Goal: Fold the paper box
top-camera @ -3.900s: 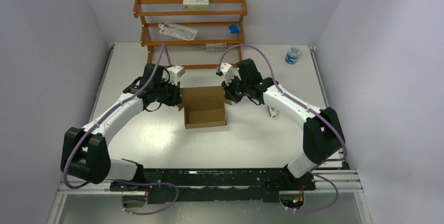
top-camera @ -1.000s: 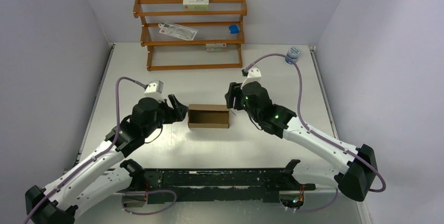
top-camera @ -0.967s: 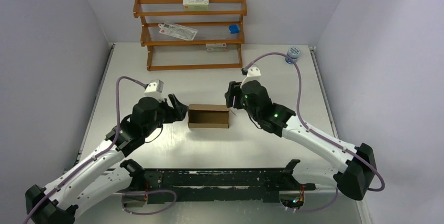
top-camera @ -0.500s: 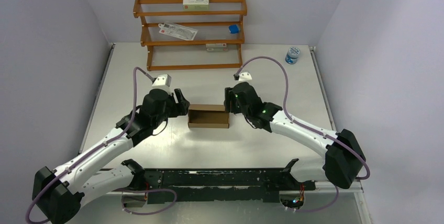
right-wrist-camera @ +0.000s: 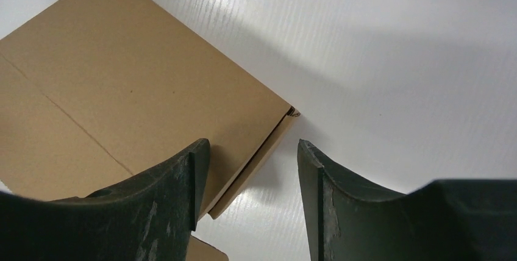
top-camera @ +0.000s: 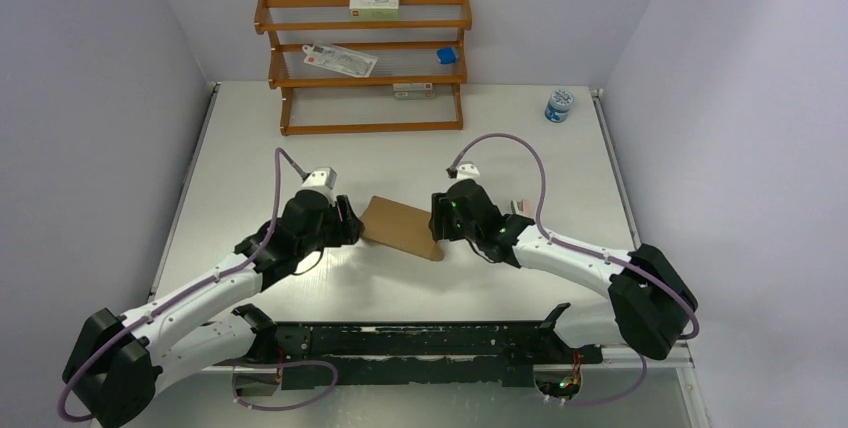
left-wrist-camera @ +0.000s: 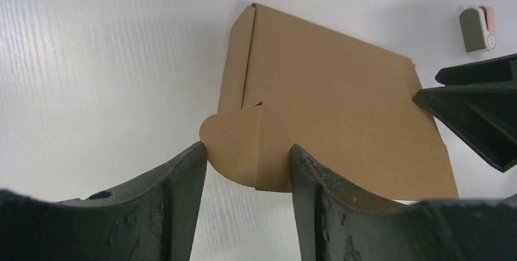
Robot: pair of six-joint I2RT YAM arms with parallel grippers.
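The paper box (top-camera: 403, 227) lies in the middle of the table (top-camera: 480, 148), turned askew between the two arms. It is light, and nothing is clamping it. If the left gripper (left-wrist-camera: 247, 151) pushes on the tab, I'd expect the whole box to slide or spin toward the right gripper (right-wrist-camera: 251, 145) rather than take the fold. The rounded tab (left-wrist-camera: 235, 151) could also crease, or ride down the outside of the wall instead of slipping into the slot. With no weight on the lid, it might spring back up.

The box is plain brown, with its lid folded down to a flat, unmarked top crossed by one faint score line. At its left end the tab sticks out untucked, and a narrow side wall shows beside it. The right near corner shows a thin gap under the lid.

The left gripper's fingers are spread, and the tab sits in the gap between them, touched at most and not pinched. The right gripper's fingers are also apart, straddling the box's right corner over bare table.

A small pink-and-white item (top-camera: 520, 208) lies just right of the right wrist. A wooden rack (top-camera: 362, 63) stands along the far wall, and a blue-lidded jar (top-camera: 559, 104) sits at the far right.
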